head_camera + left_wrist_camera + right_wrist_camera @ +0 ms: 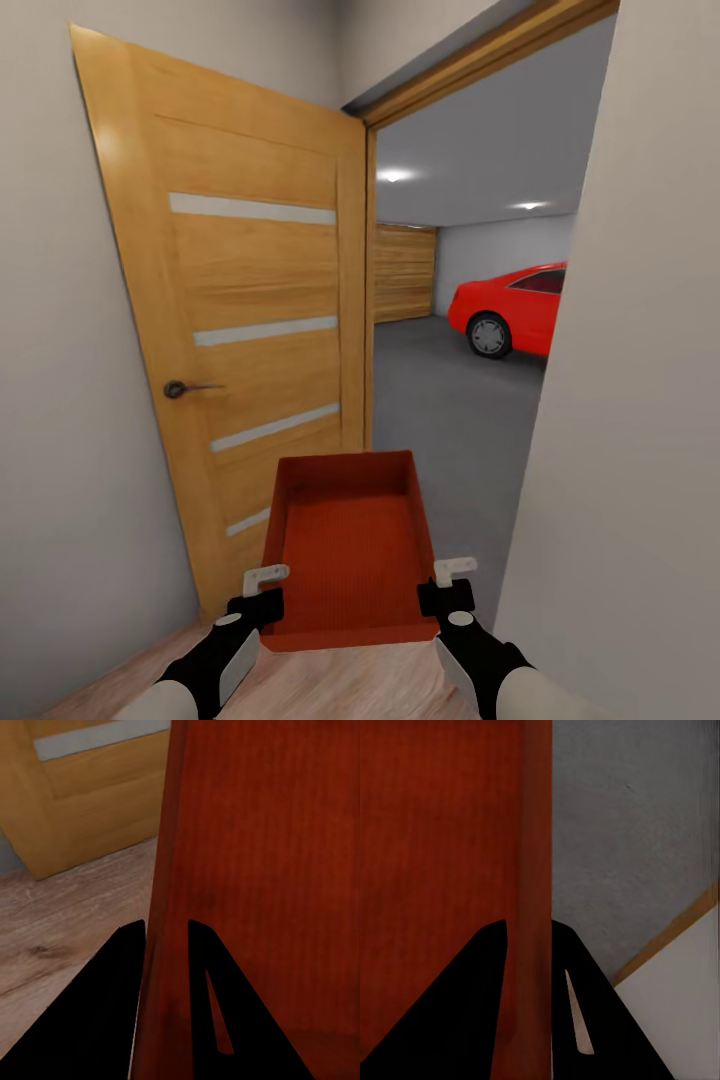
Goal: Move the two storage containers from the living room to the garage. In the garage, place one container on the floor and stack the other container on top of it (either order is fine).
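Head view: robot is standing at an open wooden door with pale horizontal strips [250, 340], facing into the garage with its dark grey concrete floor [440, 400]. One orange-red rectangular open-top plastic bin [350, 555] is being held out front above the light wood-plank floor [330, 680], at the threshold; the left gripper [262, 590] is clamping its left wall, the right gripper [450, 585] its right wall. A red coupe car [512, 310] is showing only its rear part, the rest cut off by the white wall [620, 400]. Left wrist view: black fingers [112, 1005] are sitting either side of the bin wall [247, 870], pinching it; fingertips are hard to make out against the red. Right wrist view: same, fingers [472, 1005] straddling the wall [450, 832], closed on it, concrete beyond.
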{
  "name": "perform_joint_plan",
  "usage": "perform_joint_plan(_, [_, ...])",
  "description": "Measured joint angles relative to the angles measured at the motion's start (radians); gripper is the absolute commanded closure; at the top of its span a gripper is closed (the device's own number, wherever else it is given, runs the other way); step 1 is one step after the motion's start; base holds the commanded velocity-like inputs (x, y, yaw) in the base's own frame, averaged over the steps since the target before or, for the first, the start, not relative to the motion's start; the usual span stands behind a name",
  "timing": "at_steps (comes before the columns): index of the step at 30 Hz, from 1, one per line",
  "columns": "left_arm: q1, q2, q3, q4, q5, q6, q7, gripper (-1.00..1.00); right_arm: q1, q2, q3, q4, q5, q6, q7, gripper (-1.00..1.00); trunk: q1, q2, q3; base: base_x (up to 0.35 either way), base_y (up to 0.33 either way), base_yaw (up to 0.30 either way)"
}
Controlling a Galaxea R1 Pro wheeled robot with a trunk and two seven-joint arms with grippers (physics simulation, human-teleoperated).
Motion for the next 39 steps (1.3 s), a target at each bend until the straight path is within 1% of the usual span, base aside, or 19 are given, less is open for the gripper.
perform_joint_plan(32, [0.0, 0.0, -0.001, -0.001, 0.0, 0.001, 0.001, 1.0, 0.0, 0.0, -0.001, 0.0, 0.0, 0.0, 0.001, 1.0, 0.0, 0.0, 0.0, 0.246, 0.238, -0.268])
perform_joint_plan(39, [0.0, 0.0, -0.001, -0.001, 0.0, 0.001, 0.001, 1.0, 0.0, 0.0, -0.001, 0.0, 0.0, 0.0, 0.001, 1.0, 0.0, 0.0, 0.0, 0.246, 0.239, -0.032])
